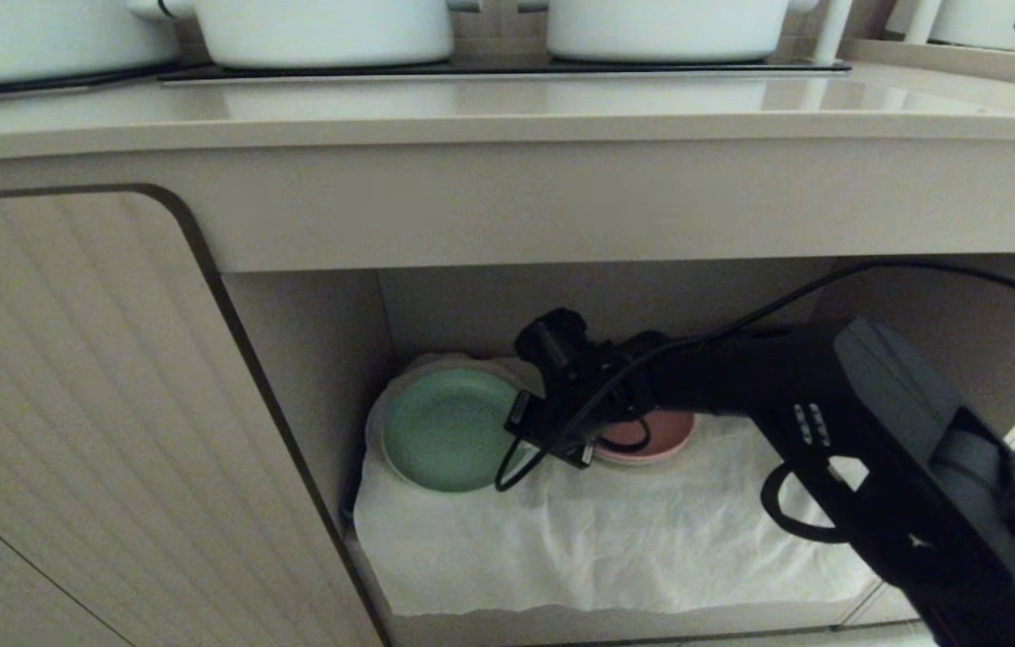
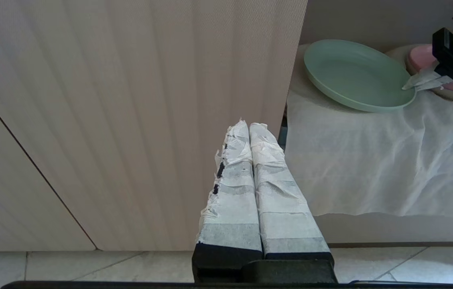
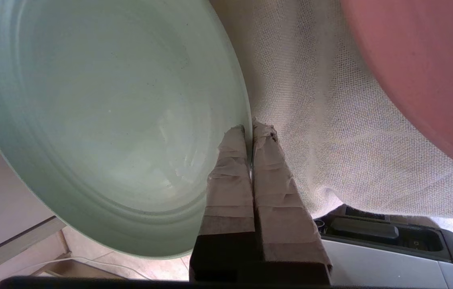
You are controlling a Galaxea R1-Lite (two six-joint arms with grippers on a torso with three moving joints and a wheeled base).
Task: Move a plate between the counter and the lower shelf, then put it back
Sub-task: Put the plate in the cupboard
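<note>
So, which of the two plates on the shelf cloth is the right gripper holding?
The mint-green plate, on the robot's left. The right gripper has its jaws shut on its rim; the pink plate lies untouched beside it.

In the lower shelf (image 1: 615, 296), a cloth (image 1: 615, 539) covers the floor. The plate (image 1: 444, 431) sits at the shelf's left rear corner, tilted, a second plate (image 1: 660, 436) to its right. The right claw (image 1: 552, 440) pinches the plate's right rim. Pots (image 1: 327, 31) stand on the tabletop (image 1: 507, 108) above.

Dim shadowed recess, glare on counter (image 1: 507, 99), wrist views brighter, soft focus
</note>
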